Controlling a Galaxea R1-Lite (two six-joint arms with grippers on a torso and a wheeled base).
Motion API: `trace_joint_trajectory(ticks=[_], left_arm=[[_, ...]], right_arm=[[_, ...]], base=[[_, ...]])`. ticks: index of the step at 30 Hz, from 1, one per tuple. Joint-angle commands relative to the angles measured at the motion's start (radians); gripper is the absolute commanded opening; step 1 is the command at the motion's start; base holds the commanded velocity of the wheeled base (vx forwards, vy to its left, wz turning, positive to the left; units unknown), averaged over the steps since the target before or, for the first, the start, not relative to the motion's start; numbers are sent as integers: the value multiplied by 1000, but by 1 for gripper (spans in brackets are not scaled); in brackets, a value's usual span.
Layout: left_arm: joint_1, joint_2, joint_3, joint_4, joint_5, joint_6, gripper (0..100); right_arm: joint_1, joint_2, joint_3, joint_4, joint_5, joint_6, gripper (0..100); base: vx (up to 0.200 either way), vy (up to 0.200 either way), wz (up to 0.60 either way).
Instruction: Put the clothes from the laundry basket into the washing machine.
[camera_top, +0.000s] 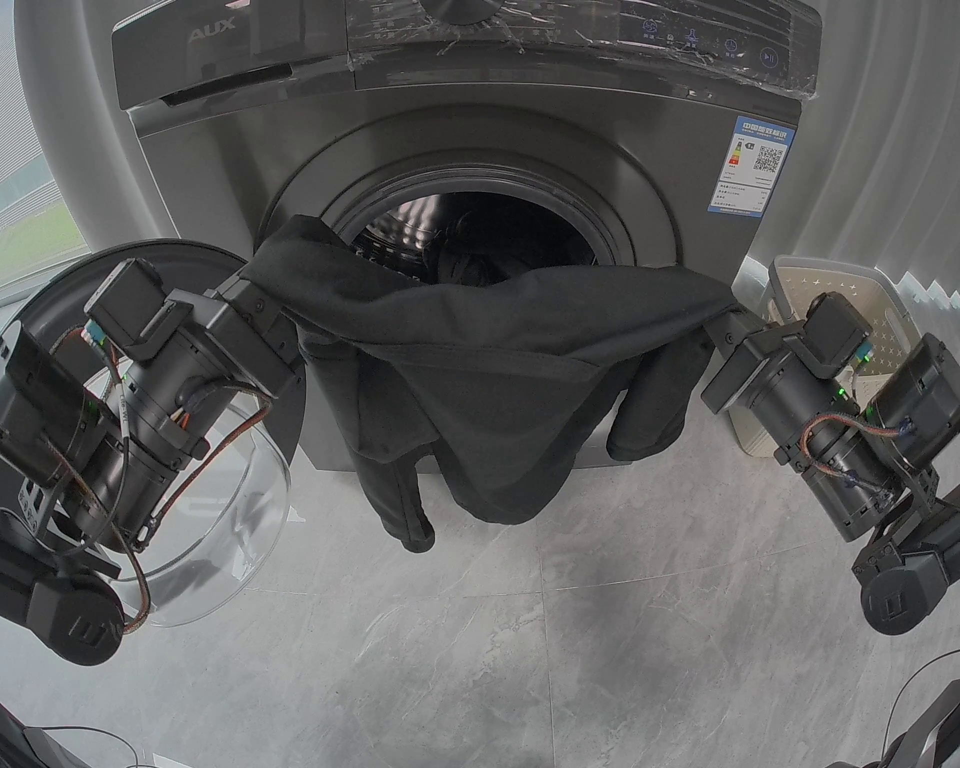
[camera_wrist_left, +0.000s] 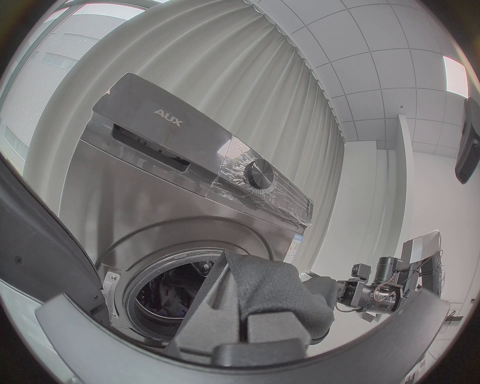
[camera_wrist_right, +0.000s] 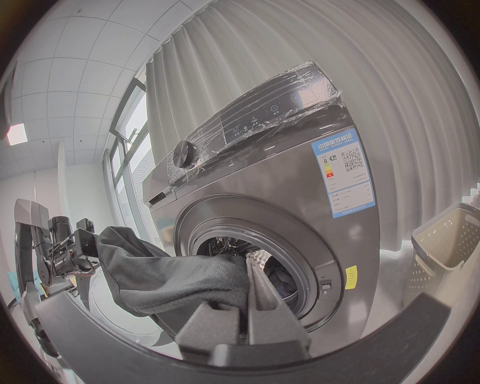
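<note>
Grey stone-look floor tiles lie nearest. Above them the left gripper and right gripper, each with jaws pinching cloth, hold a black sweatshirt stretched across the open porthole of the washing machine, sleeves dangling. Dark clothes lie in its drum. Farther right stands the cream laundry basket, before a white curtain.

A laundry corner in an office-like test room: a grey front-loading washing machine on marble-look floor tiles, pleated white curtains behind, a cream laundry basket at its right, a gridded panel ceiling overhead.
</note>
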Motion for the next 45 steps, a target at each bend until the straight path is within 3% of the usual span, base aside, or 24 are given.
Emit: trace_joint_trajectory(ticks=[1, 23, 33, 34, 40, 45], left_arm=[[-4, 0, 4, 0, -1, 0, 0], [-41, 34, -2, 3, -11, 1, 0], [-49, 101, -16, -10, -10, 3, 0], [-49, 101, -17, -10, -10, 1, 0], [-57, 93, -51, -8, -2, 0, 0], [-69, 89, -46, -8, -2, 0, 0]], right_arm=[[1, -10, -6, 0, 0, 0, 0], [18, -6, 5, 2, -6, 11, 0], [134, 126, 69, 2, -54, 21, 0], [146, 163, 72, 2, -54, 21, 100], [173, 315, 54, 0, -42, 18, 100], [191, 396, -30, 3, -31, 14, 100]], base=[[0, 0, 0], [0, 0, 0], [0, 0, 0], [0, 0, 0], [0, 0, 0], [0, 0, 0]])
